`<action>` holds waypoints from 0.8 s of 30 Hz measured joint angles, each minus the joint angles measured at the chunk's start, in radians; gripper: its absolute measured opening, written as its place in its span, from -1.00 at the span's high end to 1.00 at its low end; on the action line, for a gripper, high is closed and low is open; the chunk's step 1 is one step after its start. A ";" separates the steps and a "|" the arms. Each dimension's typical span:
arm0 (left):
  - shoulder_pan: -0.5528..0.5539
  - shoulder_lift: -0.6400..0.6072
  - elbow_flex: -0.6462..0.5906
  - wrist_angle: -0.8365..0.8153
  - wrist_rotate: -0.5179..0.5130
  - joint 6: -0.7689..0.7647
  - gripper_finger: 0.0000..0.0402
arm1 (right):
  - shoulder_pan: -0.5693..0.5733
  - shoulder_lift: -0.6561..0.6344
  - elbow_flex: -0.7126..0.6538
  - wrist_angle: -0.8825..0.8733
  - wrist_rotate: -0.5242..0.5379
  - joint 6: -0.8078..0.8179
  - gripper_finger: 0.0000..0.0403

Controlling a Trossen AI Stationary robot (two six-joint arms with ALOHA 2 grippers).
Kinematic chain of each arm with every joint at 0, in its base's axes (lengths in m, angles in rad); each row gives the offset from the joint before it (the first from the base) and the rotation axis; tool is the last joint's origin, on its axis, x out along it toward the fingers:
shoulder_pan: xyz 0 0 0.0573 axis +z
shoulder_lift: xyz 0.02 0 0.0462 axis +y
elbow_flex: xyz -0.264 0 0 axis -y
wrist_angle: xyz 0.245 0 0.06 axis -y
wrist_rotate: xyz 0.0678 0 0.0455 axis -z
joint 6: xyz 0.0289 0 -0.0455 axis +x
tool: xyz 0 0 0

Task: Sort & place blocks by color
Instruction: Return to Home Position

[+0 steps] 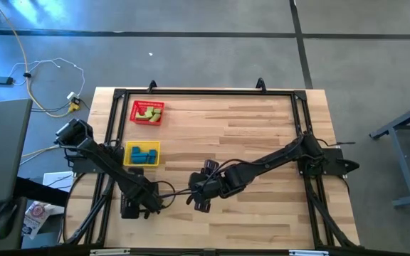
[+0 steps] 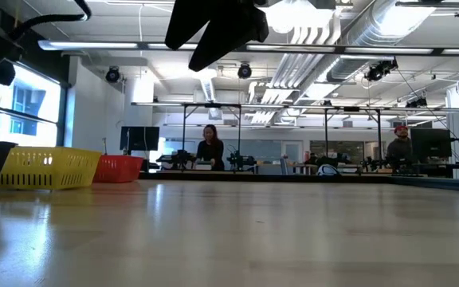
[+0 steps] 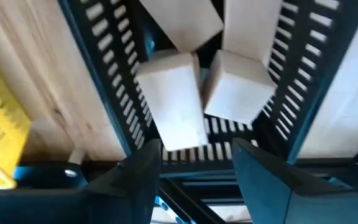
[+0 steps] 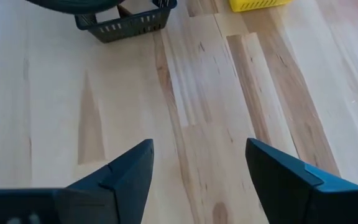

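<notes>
Table (image 1: 262, 128), read as a dial from above, 6 at the near edge.

1. Right gripper (image 4: 197, 158): near the middle, slightly toward 7 o'clock. Fingers spread apart, holding nothing, bare wood beneath.
2. Left gripper (image 3: 196, 152): at 8 o'clock, hanging over the black mesh tray (image 3: 114, 93). Fingers apart and empty.
3. Tan wooden blocks (image 3: 169, 99): four show inside the black mesh tray, lying jumbled against each other on its slatted floor, directly under the left gripper.
4. Blue blocks (image 1: 143, 154): a small cluster in the yellow tray (image 1: 128, 147), at 9 o'clock, just beyond the black tray.
5. Light green blocks (image 1: 150, 112): heaped in the red tray (image 1: 135, 107), at 10 o'clock, toward the far left corner and apart from the yellow tray.
6. Room beyond the far edge: a person (image 2: 210, 147) at a bench, and a second person (image 2: 401, 143) at 2 o'clock.
</notes>
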 joint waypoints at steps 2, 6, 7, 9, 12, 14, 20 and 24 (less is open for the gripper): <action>-0.001 -0.010 0.000 -0.002 -0.029 0.016 0.07 | 0.000 0.000 0.000 -0.005 0.002 0.000 -0.19; -0.009 -0.070 0.001 0.008 -0.121 0.011 0.07 | 0.000 0.000 0.000 -0.009 -0.002 -0.005 -0.19; -0.012 -0.092 0.001 0.014 -0.144 0.010 0.07 | 0.000 0.000 0.000 -0.014 -0.013 -0.024 -0.19; -0.021 -0.144 0.001 0.042 -0.205 0.018 0.07 | 0.000 0.000 0.001 -0.046 -0.040 -0.075 -0.19; -0.032 -0.235 0.001 0.126 -0.278 0.047 0.06 | 0.000 0.000 0.001 -0.098 -0.006 -0.063 -0.19; -0.032 -0.295 0.001 0.214 -0.312 0.083 0.06 | 0.001 0.000 0.001 -0.154 0.048 -0.058 -0.19; -0.020 -0.465 -0.003 0.478 -0.357 0.267 0.06 | 0.000 -0.026 0.001 -0.294 0.174 -0.053 -0.19; 0.005 -0.560 -0.006 0.549 -0.381 0.375 0.06 | 0.002 -0.083 0.001 -0.352 0.249 -0.071 -0.19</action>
